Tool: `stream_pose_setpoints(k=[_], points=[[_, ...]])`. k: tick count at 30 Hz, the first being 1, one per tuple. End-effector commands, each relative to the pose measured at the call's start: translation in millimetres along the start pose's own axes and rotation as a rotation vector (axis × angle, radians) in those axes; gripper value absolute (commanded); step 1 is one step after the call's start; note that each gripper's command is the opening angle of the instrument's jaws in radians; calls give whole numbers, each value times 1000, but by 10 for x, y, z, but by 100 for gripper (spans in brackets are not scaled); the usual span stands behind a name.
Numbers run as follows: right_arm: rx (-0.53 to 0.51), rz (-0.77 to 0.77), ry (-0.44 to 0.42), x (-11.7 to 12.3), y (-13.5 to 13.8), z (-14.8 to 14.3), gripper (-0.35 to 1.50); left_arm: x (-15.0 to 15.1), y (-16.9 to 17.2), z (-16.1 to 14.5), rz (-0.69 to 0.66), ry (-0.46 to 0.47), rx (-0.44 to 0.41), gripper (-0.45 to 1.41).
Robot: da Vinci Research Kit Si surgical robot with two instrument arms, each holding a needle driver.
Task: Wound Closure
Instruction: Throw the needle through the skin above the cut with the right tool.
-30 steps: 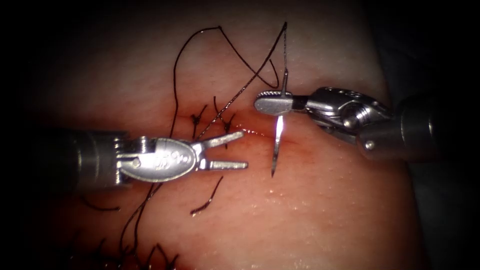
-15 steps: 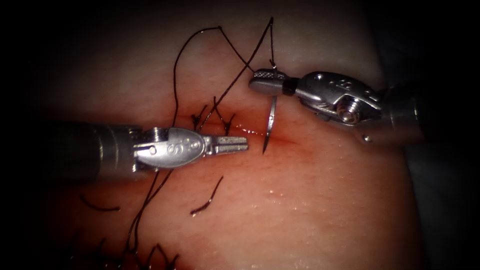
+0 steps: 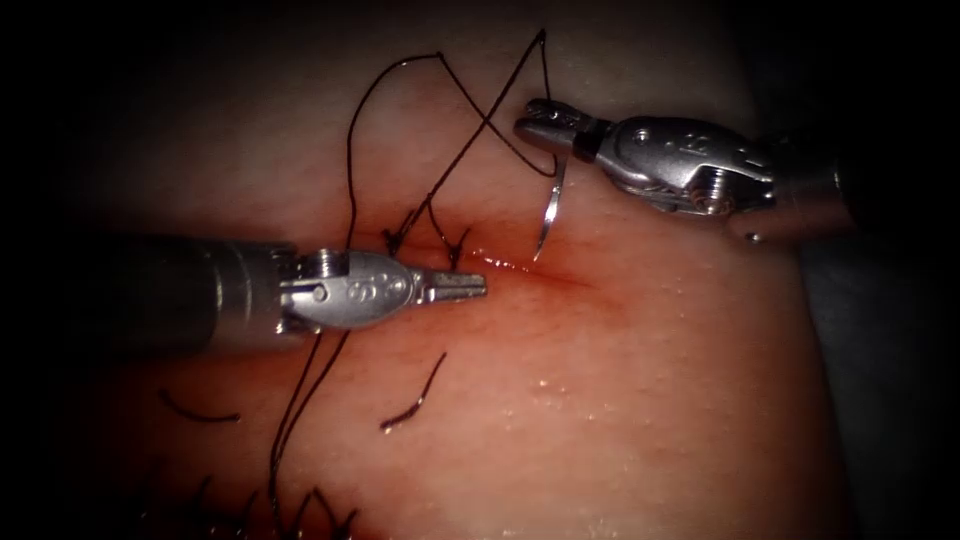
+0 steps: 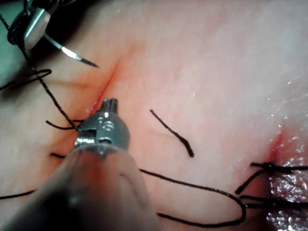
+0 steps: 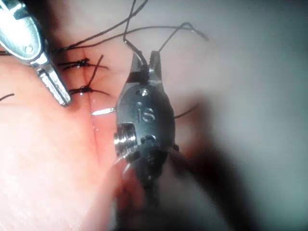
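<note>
Coming in from the right, the right tool point(image 3: 540, 118) is seen with its jaws clenched on the needle point(image 3: 549, 212) near its thread end, above the cut point(image 3: 545, 275). The needle is held clear of the tissue point(image 3: 620, 400) – its curve hangs down from the jaws and its bare tip is poised just over the cut's upper edge, not in the flesh. In the right wrist view the same tool point(image 5: 147, 65) is shown gripping the needle, whose tip point(image 5: 102, 112) is seen beside the cut. The thread point(image 3: 450, 100) is carried from the needle's rear up and across in loops over the pale tissue, then down the left side past the stitches. The left tool point(image 3: 468, 286) is laid level from the left with its jaws closed together on nothing, its tips at the left end of the open cut, just under the knotted stitches point(image 3: 425, 235). Red fluid point(image 3: 530, 290) is seen along the cut. A cut thread end point(image 3: 415, 395) is left lying loose on the tissue below the left tool – well apart from the needle. In the left wrist view the left tool point(image 4: 109, 103) is pointed at the cut, with the needle point(image 4: 72, 53) beyond it.
</note>
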State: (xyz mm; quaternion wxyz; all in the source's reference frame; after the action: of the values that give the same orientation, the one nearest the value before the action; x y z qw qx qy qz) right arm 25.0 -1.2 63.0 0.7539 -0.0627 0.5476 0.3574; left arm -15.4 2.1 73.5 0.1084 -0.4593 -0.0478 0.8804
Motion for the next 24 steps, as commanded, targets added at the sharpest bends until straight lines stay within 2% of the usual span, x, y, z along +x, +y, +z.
stream_pose_setpoints(k=[1, 18, 24], points=[[10, -52, 9, -4, -3, 8, -35, -1, 1, 9, 1, -1, -1, -45], [3, -245, 56, -17, -7, 15, -35, -3, 12, 41, 37, -80, -19, -45], [-12, -297, 65, -27, -10, 23, -35, -8, 20, 40, 49, -113, -43, -45]])
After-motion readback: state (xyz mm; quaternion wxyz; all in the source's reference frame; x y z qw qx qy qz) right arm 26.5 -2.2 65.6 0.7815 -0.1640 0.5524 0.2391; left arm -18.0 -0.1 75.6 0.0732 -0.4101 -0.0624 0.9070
